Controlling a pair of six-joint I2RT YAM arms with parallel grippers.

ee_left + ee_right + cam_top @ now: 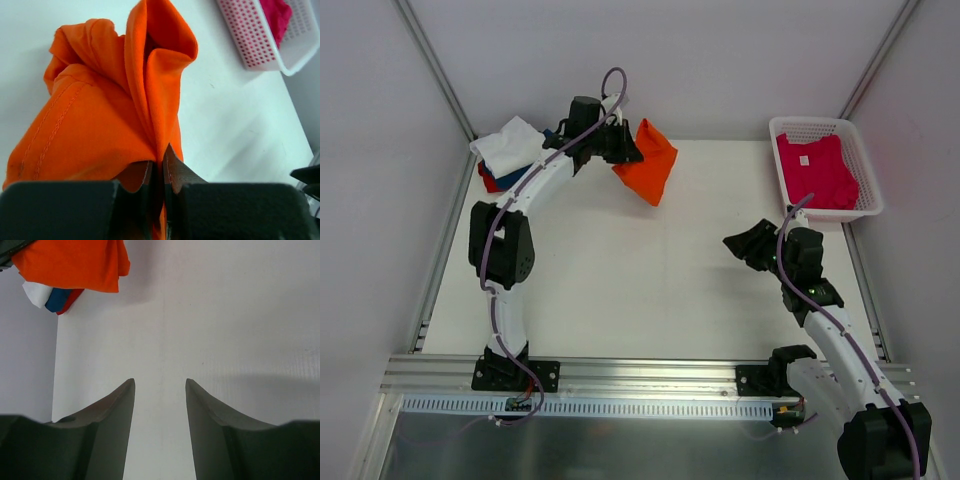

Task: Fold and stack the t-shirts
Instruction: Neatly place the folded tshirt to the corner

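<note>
While between fingers [176,174], orange t-shirt [100,130] edge.

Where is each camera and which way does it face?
Top external: above and behind, looking down on the white table; both arms show.
Left wrist: on the left arm, facing the white plastic mesh basket; left gripper shut on the bright orange cloth t-shirt.
Right wrist: on the right arm, facing the folded t-shirts; open right gripper shows.
Shared: all three show the orange t-shirt.

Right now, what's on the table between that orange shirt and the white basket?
Nothing. In the top external view, only bare table stretches between the orange shirt and the basket; the left wrist view agrees.
</note>
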